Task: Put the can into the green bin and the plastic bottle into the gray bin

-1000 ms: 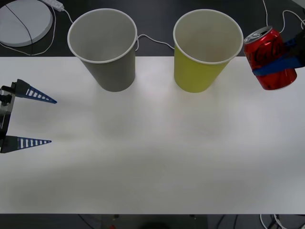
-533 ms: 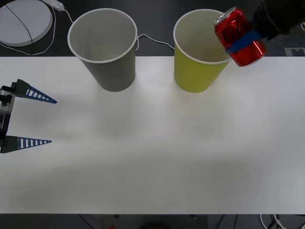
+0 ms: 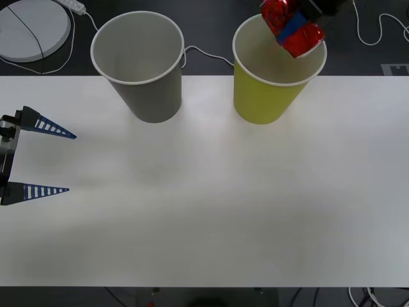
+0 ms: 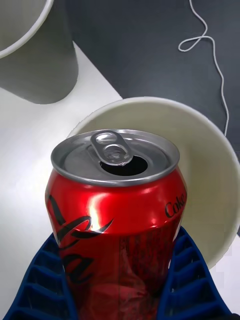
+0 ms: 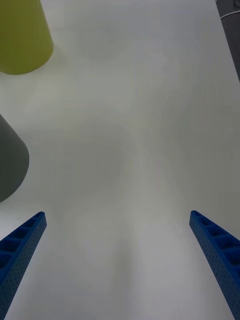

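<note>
Right claw (image 3: 295, 27) clamping can (image 3: 291, 27), over green bin (image 3: 268, 96)

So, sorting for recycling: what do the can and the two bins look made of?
The can: glossy red-painted metal, bare silvery top with pull tab. Green bin and gray bin: apparently matte paper cups, with rolled white rims and pale insides.

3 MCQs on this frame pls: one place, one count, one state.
1. Where is the small red drink can?
A. on the table
B. over the yellow-green paper cup
C. inside the gray paper cup

2. How many large paper cups stand on the white table?
A. one
B. two
C. three

3. The left end effector is:
A. open, empty
B. shut on the can
C. shut on a cup

Key: 1 B, the right end effector holds it above the cup's mouth; 2 B, gray and yellow-green; 3 A, fingers apart over bare table.
</note>
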Action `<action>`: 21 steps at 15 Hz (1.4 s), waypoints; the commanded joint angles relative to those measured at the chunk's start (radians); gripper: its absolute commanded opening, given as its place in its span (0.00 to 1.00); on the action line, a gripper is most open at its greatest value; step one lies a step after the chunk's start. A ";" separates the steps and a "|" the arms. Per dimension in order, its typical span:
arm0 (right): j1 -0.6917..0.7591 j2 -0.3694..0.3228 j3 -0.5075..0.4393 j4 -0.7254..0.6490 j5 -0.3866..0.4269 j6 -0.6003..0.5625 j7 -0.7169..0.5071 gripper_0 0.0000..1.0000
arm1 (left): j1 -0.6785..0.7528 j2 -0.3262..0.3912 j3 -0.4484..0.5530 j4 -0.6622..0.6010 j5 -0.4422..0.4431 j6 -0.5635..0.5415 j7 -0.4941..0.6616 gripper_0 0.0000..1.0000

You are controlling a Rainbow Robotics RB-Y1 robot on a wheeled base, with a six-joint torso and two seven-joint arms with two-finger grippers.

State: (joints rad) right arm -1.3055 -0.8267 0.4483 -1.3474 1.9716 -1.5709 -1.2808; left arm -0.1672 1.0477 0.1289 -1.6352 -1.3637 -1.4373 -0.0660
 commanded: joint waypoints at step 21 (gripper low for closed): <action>0.011 -0.100 0.004 0.030 -0.148 0.000 0.173 1.00 | 0.000 0.000 0.000 0.000 0.000 0.000 0.000 1.00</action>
State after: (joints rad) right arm -1.3171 -0.9019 0.4526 -1.2765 1.8481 -1.5708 -1.1083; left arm -0.1672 1.0477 0.1289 -1.6352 -1.3637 -1.4373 -0.0660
